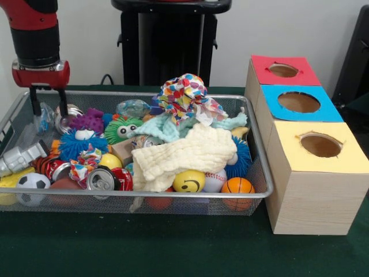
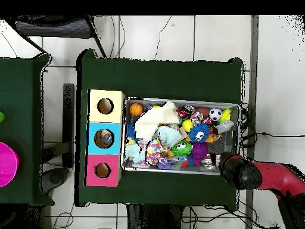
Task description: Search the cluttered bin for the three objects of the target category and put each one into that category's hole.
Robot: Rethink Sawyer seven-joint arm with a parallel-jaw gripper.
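The wire mesh bin (image 1: pixel 262 151) sits on the green table, full of toys, cans and cloths; it also shows in the overhead view (image 2: pixel 239 128). My gripper (image 1: pixel 49 109) is open and hangs over the bin's far left corner in the front view; the overhead view (image 2: pixel 229 161) shows it at the bin's lower right corner. A see-through crinkly bottle (image 1: pixel 44 119) lies just below its fingertips. A second clear bottle (image 1: pixel 133 107) lies at the back, and a silver toy at the left wall. The blue-surround hole (image 1: pixel 298 102) is the middle one of the wooden box.
Red-surround hole (image 1: pixel 283 70) and yellow-surround hole (image 1: pixel 320 145) flank the blue one. A cream cloth (image 1: pixel 184 157), a patterned cloth (image 1: pixel 183 92), drink cans (image 1: pixel 104 178), balls and fuzzy toys crowd the bin. The black pedestal (image 1: pixel 170 43) stands behind.
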